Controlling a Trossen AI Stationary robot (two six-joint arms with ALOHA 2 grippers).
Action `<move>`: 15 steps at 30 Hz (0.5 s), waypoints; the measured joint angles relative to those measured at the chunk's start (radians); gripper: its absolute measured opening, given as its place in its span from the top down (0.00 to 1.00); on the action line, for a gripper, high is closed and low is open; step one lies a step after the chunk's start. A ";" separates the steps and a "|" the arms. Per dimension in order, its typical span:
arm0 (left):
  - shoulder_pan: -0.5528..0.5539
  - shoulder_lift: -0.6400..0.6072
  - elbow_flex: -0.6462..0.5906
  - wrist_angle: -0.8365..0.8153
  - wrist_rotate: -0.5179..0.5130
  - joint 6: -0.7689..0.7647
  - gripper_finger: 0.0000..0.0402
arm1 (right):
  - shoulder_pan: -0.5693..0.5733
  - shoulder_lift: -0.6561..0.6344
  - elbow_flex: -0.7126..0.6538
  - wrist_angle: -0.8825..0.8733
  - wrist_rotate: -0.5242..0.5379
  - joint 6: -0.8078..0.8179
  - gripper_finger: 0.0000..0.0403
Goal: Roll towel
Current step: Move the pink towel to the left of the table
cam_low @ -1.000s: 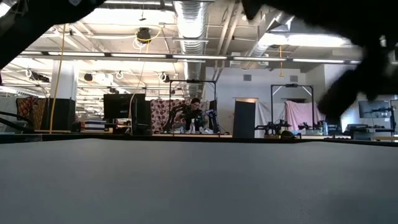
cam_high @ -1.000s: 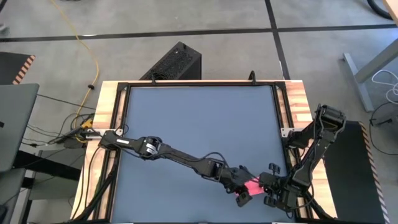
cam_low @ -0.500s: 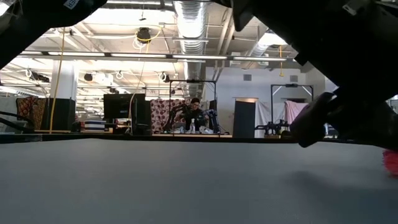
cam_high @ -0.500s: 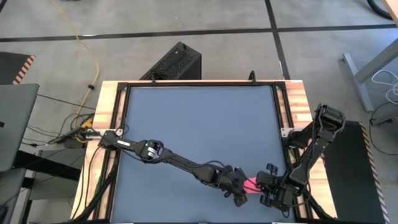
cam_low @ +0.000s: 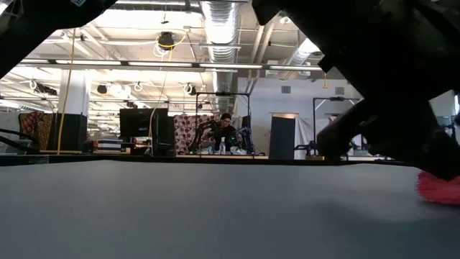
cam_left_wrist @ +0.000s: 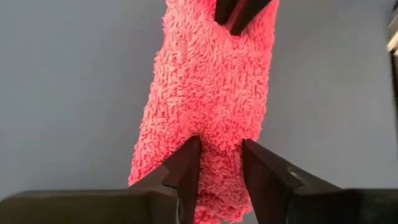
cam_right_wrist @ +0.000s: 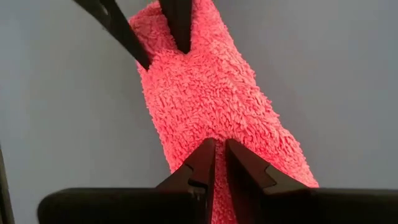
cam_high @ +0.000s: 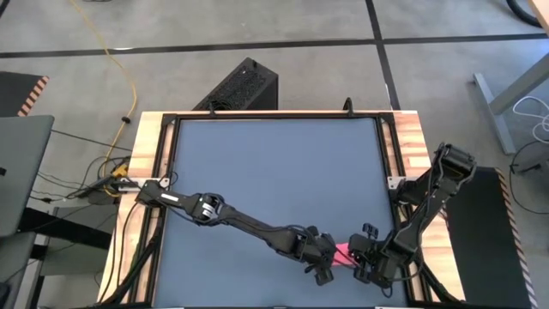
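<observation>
High view: the small bright pink fluffy towel (cam_high: 343, 252), bunched into a long roll, lies near the front right corner of the dark grey worktop (cam_high: 274, 172), stretched between the two claws. The left claw (cam_high: 324, 259) reaches across from the left and pinches one end of the roll, its dark fingers (cam_left_wrist: 186, 168) pressed into the pile. The right claw (cam_high: 360, 257) pinches the other end, its fingers (cam_right_wrist: 202, 165) nearly together with pink cloth nipped between them. From table height the towel (cam_low: 438, 188) shows only as a pink edge, seemingly resting on the worktop.
</observation>
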 joint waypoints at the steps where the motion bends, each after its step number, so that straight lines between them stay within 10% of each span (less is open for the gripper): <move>1: 0.000 -0.002 0.001 -0.019 0.000 -0.004 0.73 | -0.008 0.000 0.000 0.000 -0.001 -0.005 0.83; 15: 0.008 -0.042 -0.001 -0.360 -0.161 -0.066 0.81 | -0.139 0.000 0.000 0.122 -0.005 -0.146 0.83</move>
